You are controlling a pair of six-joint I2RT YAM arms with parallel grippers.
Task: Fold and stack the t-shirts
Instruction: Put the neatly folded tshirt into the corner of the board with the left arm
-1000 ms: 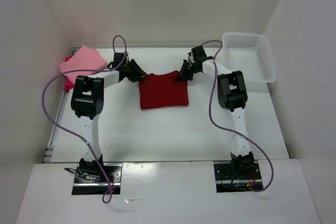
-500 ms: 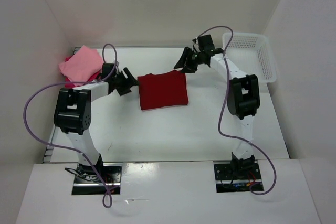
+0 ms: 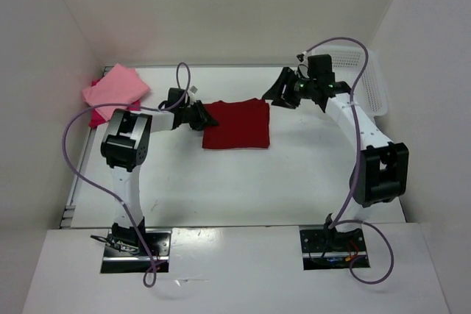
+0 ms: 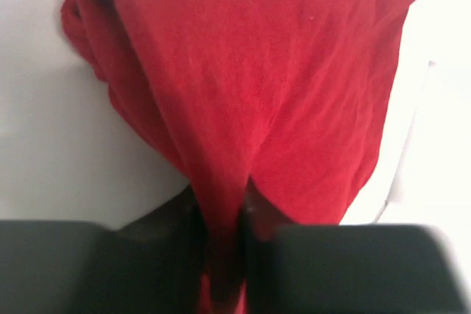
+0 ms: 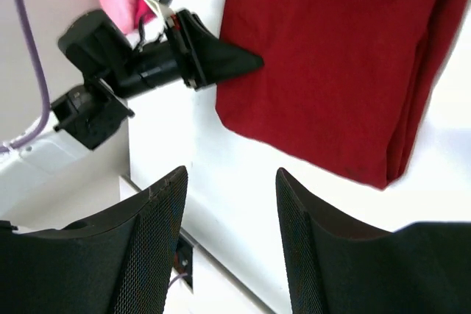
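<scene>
L claw (image 4: 221, 218) pinches shirt (image 3: 239, 124); R (image 5: 232, 174) wide

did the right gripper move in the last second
Yes. The right gripper has pulled right, off the dark red shirt's far corner and toward the white basket, jaws open.

Bright, even light makes the white bench (image 4: 51, 152) glare beside the dark red shirt (image 4: 280, 71). Shadows are soft. The left hand (image 4: 221, 215) looks dark and blurry.

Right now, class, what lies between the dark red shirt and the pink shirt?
The left gripper, shut on the edge of the dark red shirt; the top view shows it.
</scene>
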